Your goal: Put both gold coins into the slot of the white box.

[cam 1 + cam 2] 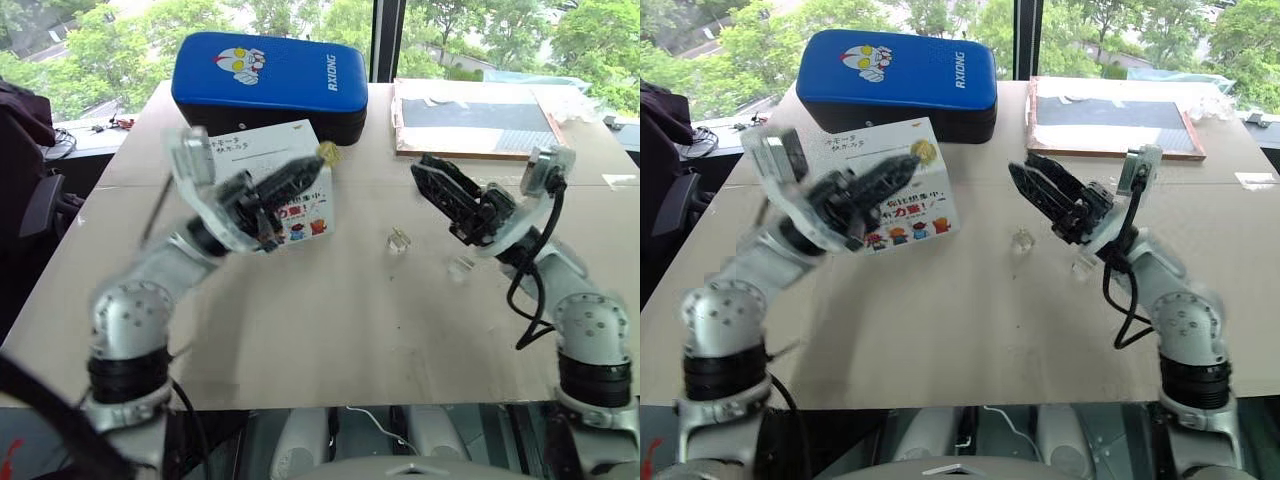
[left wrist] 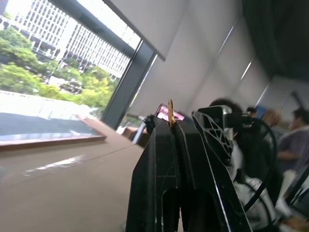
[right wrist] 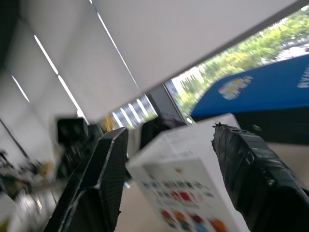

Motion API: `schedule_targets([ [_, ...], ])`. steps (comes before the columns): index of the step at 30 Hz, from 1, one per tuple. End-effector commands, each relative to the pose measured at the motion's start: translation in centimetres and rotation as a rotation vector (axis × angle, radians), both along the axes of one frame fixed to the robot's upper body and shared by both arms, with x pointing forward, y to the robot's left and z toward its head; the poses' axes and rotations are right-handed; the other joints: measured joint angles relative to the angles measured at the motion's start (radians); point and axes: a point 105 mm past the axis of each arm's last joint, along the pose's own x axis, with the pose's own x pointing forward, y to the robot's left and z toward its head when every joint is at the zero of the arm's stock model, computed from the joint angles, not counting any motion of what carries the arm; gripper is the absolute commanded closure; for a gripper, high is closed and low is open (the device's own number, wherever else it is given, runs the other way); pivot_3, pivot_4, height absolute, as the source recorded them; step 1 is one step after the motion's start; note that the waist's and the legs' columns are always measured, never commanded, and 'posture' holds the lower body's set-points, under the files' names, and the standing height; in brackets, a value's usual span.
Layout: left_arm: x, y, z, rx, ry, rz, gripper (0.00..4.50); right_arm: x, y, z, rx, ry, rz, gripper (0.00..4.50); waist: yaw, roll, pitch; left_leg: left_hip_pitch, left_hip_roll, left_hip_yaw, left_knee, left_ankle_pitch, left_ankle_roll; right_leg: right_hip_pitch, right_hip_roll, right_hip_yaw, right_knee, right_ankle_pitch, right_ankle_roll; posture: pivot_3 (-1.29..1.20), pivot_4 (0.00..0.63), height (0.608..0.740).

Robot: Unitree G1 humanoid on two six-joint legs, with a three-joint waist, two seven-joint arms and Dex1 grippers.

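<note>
- Head views: the left hand [image 1: 322,155] was clamped on a gold coin [image 1: 327,152], held up just over the top of the white box [image 1: 300,210]. The box sat on the tabletop [image 1: 330,320] in front of a blue case [image 1: 270,80]. I'd say keep the coin edge-on and line it up with the slot [image 1: 262,143], a thin dark line on the top face, before letting go. The right hand [image 1: 1020,172] hung open and empty to the right of the box.
- Left wrist view: the coin [image 2: 171,113] looked like a thin gold sliver poking up between the shut fingers [image 2: 164,159].
- Right wrist view: the fingers [image 3: 108,164] stood wide apart, with the box [image 3: 188,188] beyond them, cartoon side showing.
- Couldn't make out a second coin for sure; two small clear bits [image 1: 399,241] lay on the tabletop by the right hand.
</note>
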Motion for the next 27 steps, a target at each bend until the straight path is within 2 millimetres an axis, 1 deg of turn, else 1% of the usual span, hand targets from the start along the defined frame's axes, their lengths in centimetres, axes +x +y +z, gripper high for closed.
schedule_targets([
  [1, 0.2, 1.2, 0.6, 0.198, -0.108, 0.005, 4.5, -0.3, -0.5, 1.2, -0.084, -0.154, -0.039, 1.47, -0.005, 0.0, 0.0, 0.001, 0.0, 0.001, -0.001, 0.0, 0.0, 0.0, 0.0, 0.001, -0.001, 0.0, 0.0, 0.0, 0.15, 0.74],
  [3, 1.0, 2.8, 1.0, 0.297, -0.119, 0.041, 4.5, -0.5, -0.9, 1.1, -0.214, -0.225, -0.064, 1.47, -0.004, 0.001, 0.001, 0.001, 0.0, 0.002, -0.002, 0.0, 0.0, 0.0, 0.001, 0.002, -0.002, 0.0, 0.001, 0.0, 0.15, 0.74],
  [5, 1.6, 4.1, 1.7, 0.336, -0.134, 0.06, 4.5, -0.8, -1.1, 0.6, -0.319, -0.269, -0.069, 1.47, -0.002, 0.0, 0.002, 0.0, 0.0, 0.001, -0.003, 0.0, 0.0, -0.001, 0.001, 0.002, -0.002, -0.001, 0.002, 0.0, 0.15, 0.74],
  [8, 3.3, 6.2, 2.0, 0.413, -0.153, 0.094, 4.5, -1.8, -0.9, 0.9, -0.339, -0.288, -0.037, 1.47, 0.002, 0.0, 0.003, -0.003, 0.001, -0.001, -0.003, 0.0, 0.0, -0.003, 0.0, -0.001, -0.003, -0.001, 0.002, 0.0, 0.15, 0.74],
  [11, 5.2, 7.5, 2.1, 0.435, -0.155, 0.119, 4.5, -2.6, 0.0, 1.6, -0.347, -0.316, 0.005, 1.47, 0.004, 0.0, 0.003, -0.01, 0.001, -0.002, 0.0, 0.0, 0.0, -0.008, 0.0, -0.003, -0.003, -0.001, 0.002, 0.0, 0.15, 0.74],
  [15, 6.6, 8.1, 1.8, 0.464, -0.147, 0.093, 4.5, -3.2, 0.6, 2.5, -0.338, -0.325, 0.042, 1.47, 0.005, -0.004, 0.005, -0.012, 0.0, -0.002, 0.001, 0.0, 0.0, -0.009, -0.001, -0.003, -0.003, -0.001, 0.003, 0.0, 0.15, 0.74],
  [18, 7.6, 8.5, 1.5, 0.467, -0.116, 0.103, 4.5, -3.6, 0.8, 2.8, -0.331, -0.322, 0.063, 1.47, 0.005, -0.007, 0.007, -0.013, 0.0, -0.002, 0.001, 0.0, 0.0, -0.009, -0.001, -0.003, -0.003, -0.001, 0.003, 0.0, 0.15, 0.74],
  [20, 8.5, 8.9, 0.5, 0.498, -0.069, 0.128, 4.5, -3.7, 1.0, 2.7, -0.331, -0.318, 0.066, 1.47, 0.005, -0.007, 0.007, -0.013, 0.0, -0.003, 0.001, 0.0, 0.0, -0.009, -0.001, -0.004, -0.003, -0.001, 0.003, 0.0, 0.15, 0.74],
  [24, 9.5, 9.0, -0.8, 0.536, -0.049, 0.14, 4.5, -3.9, 1.2, 2.6, -0.33, -0.309, 0.07, 1.47, 0.004, -0.007, 0.007, -0.013, 0.0, -0.003, 0.001, 0.0, 0.001, -0.009, -0.002, -0.004, -0.002, -0.001, 0.003, 0.0, 0.15, 0.74],
  [27, 9.9, 9.1, -1.4, 0.571, -0.045, 0.138, 4.5, -3.9, 1.3, 2.5, -0.336, -0.302, 0.075, 1.47, 0.004, -0.007, 0.007, -0.013, 0.0, -0.002, 0.002, 0.0, 0.001, -0.009, -0.002, -0.004, -0.002, -0.001, 0.003, 0.0, 0.15, 0.74],
])
